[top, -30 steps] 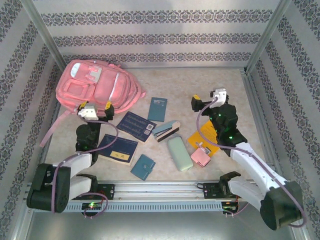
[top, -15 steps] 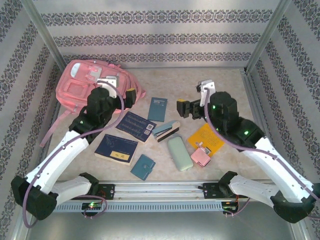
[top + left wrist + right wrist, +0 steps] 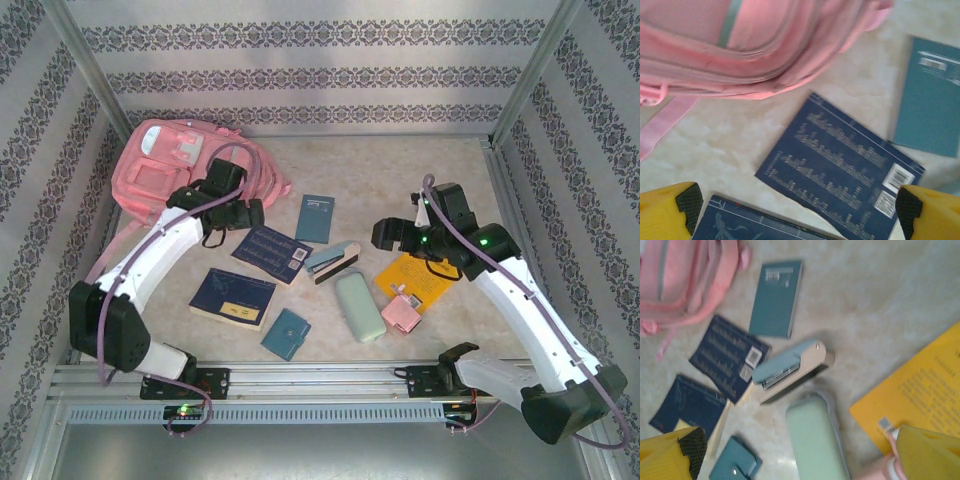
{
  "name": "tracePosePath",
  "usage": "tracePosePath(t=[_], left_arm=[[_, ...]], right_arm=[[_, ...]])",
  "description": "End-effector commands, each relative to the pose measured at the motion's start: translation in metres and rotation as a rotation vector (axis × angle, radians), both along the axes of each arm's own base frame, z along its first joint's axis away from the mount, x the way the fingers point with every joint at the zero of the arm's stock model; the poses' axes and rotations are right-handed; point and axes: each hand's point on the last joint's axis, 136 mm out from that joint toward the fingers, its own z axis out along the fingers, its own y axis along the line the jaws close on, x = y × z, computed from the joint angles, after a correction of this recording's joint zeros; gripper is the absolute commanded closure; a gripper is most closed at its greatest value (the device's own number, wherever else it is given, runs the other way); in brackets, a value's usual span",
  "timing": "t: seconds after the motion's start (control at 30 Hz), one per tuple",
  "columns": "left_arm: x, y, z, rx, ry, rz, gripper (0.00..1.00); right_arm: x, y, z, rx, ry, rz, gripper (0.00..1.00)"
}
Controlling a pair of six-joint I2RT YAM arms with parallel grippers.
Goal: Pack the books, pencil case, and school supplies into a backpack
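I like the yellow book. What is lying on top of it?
The small pink item overlaps the yellow book's near corner. The right arm hangs over the book's far edge, so that part is hidden.

Marbled table (image 3: 400, 170) carries pink backpack (image 3: 160, 175), five books (image 3: 272, 252), mint pencil case (image 3: 360, 307) and stapler (image 3: 332, 260)

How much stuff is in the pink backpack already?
Nothing looks packed: the books, pencil case, stapler and small pink item all lie on the table beside the backpack. The left fingers and right fingers are open, holding nothing. Everything is left to pack.
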Motion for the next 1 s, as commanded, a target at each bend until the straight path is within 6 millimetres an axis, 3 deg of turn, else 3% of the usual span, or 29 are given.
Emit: tracePosePath(t=[0.0,0.1,0.27,0.37,0.47,0.97], left_arm=[[0.009,0.026,-0.006,-0.12,0.058,0.212,0.0],[0.036,0.027,-0.01,-0.122,0.035,0.179,0.0],[0.084,0.014,-0.022,-0.028,0.049,-0.001,0.01],[0.108,0.003,-0.03,0.024,0.054,-0.1,0.05],[0.125,0.004,-0.039,0.106,0.065,-0.117,0.09],[0.18,0.043,-0.045,0.18,0.021,-0.033,0.16]], right_arm=[[-0.012,-0.002,-0.007,0.057,0.052,-0.035,0.09],[-0.011,0.0,-0.011,0.123,0.084,-0.045,0.12],[-0.01,-0.007,-0.015,0.004,0.105,-0.034,0.08],[-0.012,-0.004,-0.011,-0.031,0.105,0.02,0.11],[-0.013,0.0,-0.012,-0.043,0.129,0.05,0.18],[-0.023,0.013,-0.023,-0.015,0.209,0.083,0.19]])
